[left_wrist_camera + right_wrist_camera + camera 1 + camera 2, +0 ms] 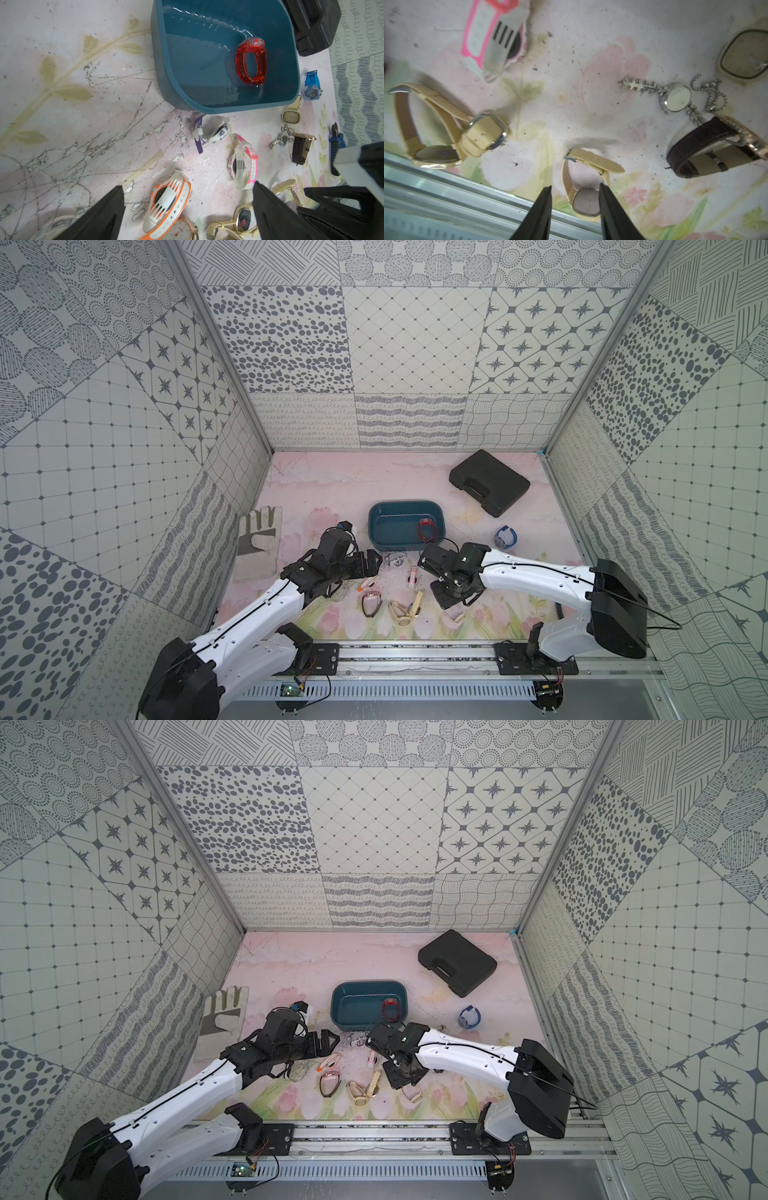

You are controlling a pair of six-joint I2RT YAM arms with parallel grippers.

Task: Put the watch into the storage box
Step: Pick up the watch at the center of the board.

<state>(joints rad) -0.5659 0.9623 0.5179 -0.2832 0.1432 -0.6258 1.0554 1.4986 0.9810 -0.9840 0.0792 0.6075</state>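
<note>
Right wrist view shows jaws straddling a cream watch [584,203], unclear overhead.

Some twelve watches [506,537]; one box [372,526], case [489,482], glove [257,543], pliers [337,143].

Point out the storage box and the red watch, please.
storage box [395,526]: in a top view, on its bare inner floor.
red watch [241,63]: left wrist view, on its strap.

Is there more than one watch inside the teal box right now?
No, the left wrist view shows only the red watch lying inside the storage box.
</note>
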